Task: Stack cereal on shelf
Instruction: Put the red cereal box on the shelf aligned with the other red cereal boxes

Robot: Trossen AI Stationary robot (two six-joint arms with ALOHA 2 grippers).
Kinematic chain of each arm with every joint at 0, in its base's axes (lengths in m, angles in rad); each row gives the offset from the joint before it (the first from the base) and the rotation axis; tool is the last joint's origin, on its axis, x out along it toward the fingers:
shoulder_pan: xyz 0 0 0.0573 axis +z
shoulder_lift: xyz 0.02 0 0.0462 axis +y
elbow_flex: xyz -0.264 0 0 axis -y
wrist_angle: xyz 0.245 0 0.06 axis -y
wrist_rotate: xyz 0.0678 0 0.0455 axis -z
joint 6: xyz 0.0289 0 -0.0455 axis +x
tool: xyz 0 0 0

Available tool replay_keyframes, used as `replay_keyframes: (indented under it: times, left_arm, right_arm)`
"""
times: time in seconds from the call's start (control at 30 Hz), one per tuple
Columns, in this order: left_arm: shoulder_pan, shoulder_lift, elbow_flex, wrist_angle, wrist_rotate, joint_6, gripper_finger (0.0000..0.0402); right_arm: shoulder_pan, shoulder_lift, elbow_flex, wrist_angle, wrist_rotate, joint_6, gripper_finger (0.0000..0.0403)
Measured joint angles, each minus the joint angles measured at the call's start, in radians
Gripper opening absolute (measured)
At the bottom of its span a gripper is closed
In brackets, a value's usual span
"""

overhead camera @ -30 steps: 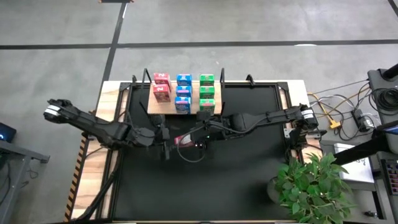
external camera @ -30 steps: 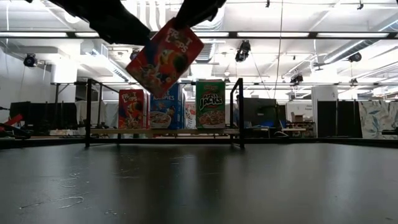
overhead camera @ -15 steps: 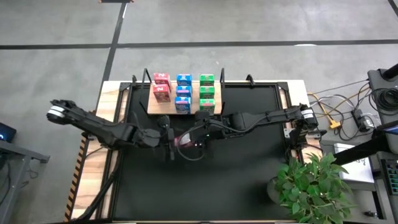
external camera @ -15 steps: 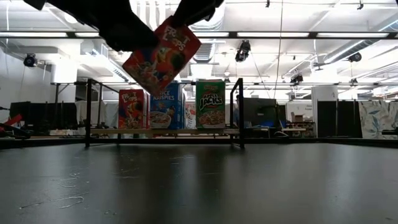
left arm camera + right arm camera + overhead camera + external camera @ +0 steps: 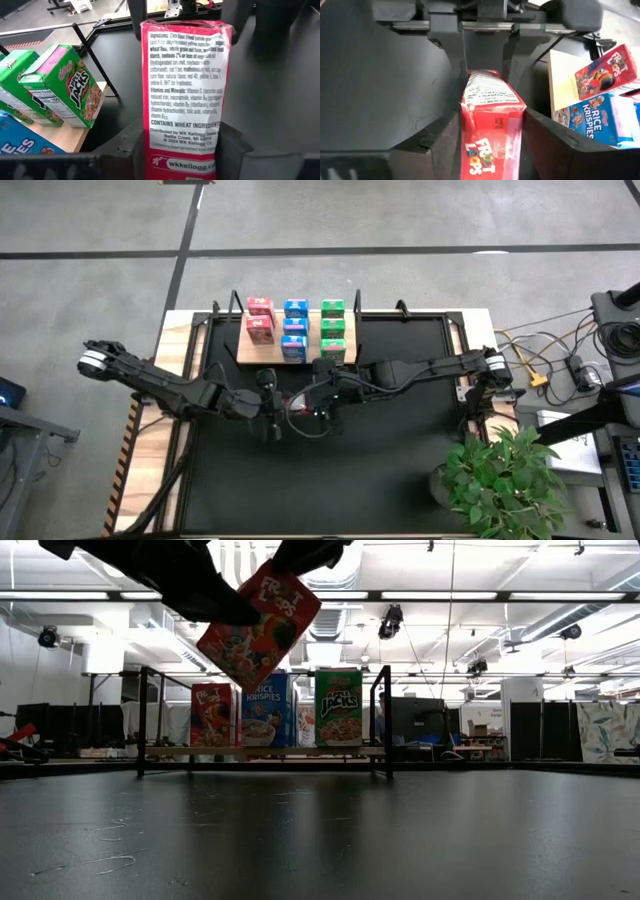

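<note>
The large black tabletop mat (image 5: 390,470) fills most of the table, and both dark arms reach in over its middle from opposite sides. At the far edge of the mat sits the flat rectangular shelf of light natural wood (image 5: 296,361) with thin black metal posts at its ends. On this board the small printed cereal boxes stand in three columns running near to far: two pink-red boxes (image 5: 260,321) on the left, three blue boxes (image 5: 294,330) in the middle and three green boxes (image 5: 332,330) on the right. In the low view the front box of each column shows between the posts, the red one (image 5: 210,715), the blue one (image 5: 264,710) and the green one (image 5: 339,707).

The third pink-red cereal box (image 5: 258,625) hangs in the air, tilted, above the mat and just near of the shelf's front edge, touching neither the mat nor the board. It is held between the two grippers at once. The left gripper (image 5: 268,403) comes from the left, its fingers clamped on the box's narrow printed side (image 5: 183,95). The right gripper (image 5: 322,398) comes from the right, and its fingers (image 5: 442,142) press the same box (image 5: 490,125) from both sides, with the left gripper's fingers showing at the box's far end.
</note>
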Motion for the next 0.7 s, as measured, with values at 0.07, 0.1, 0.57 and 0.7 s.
replay_keyframes:
  times: [0.07,0.1,0.57,0.7]
  left_arm:
    - [0.0,-0.001,0.0,0.0,-0.001,0.009,0.0133]
    - [0.0,-0.002,-0.002,0.001,-0.001,0.016,0.0133]
    - [-0.074,-0.15,-0.01,0.034,-0.004,0.114,0.0152]
    - [-0.111,-0.217,-0.01,0.064,0.002,0.149,0.015]
  right_arm:
    - [0.0,-0.015,0.0,-0.001,-0.003,-0.012,0.022]
    - [0.001,-0.025,0.0,0.0,-0.002,-0.02,0.0229]
    - [-0.024,-0.219,-0.249,0.173,-0.002,-0.044,0.0274]
    - [-0.039,-0.283,-0.413,0.347,-0.003,-0.047,0.0274]
